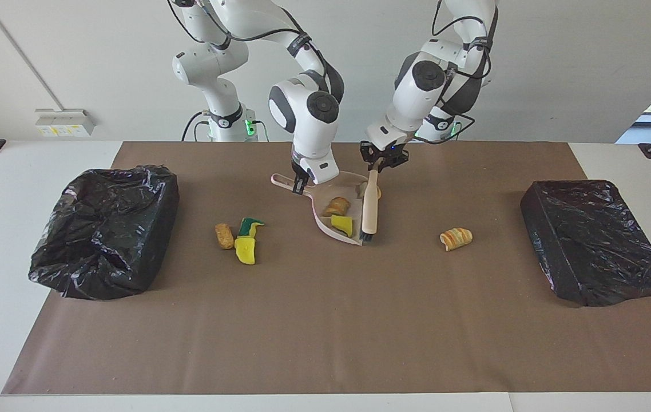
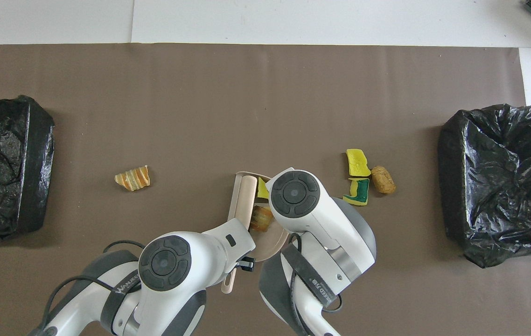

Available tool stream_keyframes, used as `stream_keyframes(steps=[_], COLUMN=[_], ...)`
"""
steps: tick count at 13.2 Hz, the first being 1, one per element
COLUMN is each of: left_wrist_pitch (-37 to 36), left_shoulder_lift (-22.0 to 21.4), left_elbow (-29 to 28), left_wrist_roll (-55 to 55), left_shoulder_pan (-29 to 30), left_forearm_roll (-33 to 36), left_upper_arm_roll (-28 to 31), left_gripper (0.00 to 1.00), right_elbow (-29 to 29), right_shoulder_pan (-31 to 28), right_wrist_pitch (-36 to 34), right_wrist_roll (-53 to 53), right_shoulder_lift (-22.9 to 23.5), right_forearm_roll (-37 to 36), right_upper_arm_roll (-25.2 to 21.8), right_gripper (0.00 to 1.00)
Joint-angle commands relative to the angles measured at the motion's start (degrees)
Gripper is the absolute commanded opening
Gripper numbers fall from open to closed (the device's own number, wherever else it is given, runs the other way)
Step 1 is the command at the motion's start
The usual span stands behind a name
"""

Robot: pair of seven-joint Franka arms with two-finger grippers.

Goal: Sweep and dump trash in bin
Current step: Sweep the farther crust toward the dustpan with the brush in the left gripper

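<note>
A: Tools, middle of the brown mat?
B: One pale pink dustpan (image 1: pixel 346 228), its mouth turned toward the left arm's end. One beige hand brush (image 1: pixel 370 209), bristles down at the dustpan's open edge, on the side toward the left arm's end.

A: Grippers?
B: Right gripper (image 1: pixel 301 184) clamped on the dustpan's handle, at the end nearer the robots. Left gripper (image 1: pixel 380 162) closed around the top of the brush handle, just above the dustpan.

A: Trash inside the dustpan?
B: Two pieces clearly: one tan-brown pastry lump (image 1: pixel 337 205) and one yellow sponge piece (image 1: pixel 342 224), the sponge nearer the open edge. A further pale bit shows by the brush handle; what it is cannot be told.

A: Trash loose on the mat?
B: Toward the right arm's end, a cluster of three: brown lump (image 2: pixel 383 179), yellow sponge (image 2: pixel 357 162), green-and-yellow sponge (image 2: pixel 358 192), all close together. Toward the left arm's end, lying alone, one striped pastry piece (image 1: pixel 455 238).

A: Bins?
B: Two, both lined with black bags. One (image 1: pixel 108 229) at the right arm's end, open top visible; one (image 1: pixel 591 240) at the left arm's end. Both well apart from the dustpan
</note>
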Motion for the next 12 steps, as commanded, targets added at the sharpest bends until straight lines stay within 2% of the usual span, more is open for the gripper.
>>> stream_keyframes(steps=[1, 4, 6, 8, 12], left_wrist_pitch=[-3.60, -3.26, -2.55, -0.45, 0.53], left_shoulder_lift=[-1.93, -1.14, -0.79, -0.43, 0.09], left_elbow=[-0.10, -0.10, -0.10, -0.10, -2.81], left_wrist_roll=[1.54, 4.16, 15.72, 22.79, 24.31], left_shoulder_pan=[5.41, 15.59, 23.93, 30.54, 32.76], left_forearm_roll=[5.79, 10.13, 12.41, 12.60, 15.32], left_upper_arm_roll=[-0.26, -0.26, -0.35, -0.35, -0.35], left_gripper=[0.00, 0.00, 0.00, 0.00, 0.00], right_elbow=[-2.24, -3.13, -3.13, -3.04, -3.04], right_shoulder_pan=[-0.50, -0.15, 0.37, 0.73, 0.73], right_wrist_pitch=[0.83, 2.77, 3.55, 3.56, 3.47], right_wrist_roll=[-0.29, -0.64, 0.15, 0.15, 0.24], right_shoulder_lift=[-0.33, -0.07, 0.46, 0.55, 0.55], right_forearm_roll=[1.00, 1.00, 1.00, 1.00, 1.00], right_upper_arm_roll=[0.17, 0.25, 0.25, 0.25, 0.17], right_gripper=[0.00, 0.00, 0.00, 0.00, 0.00])
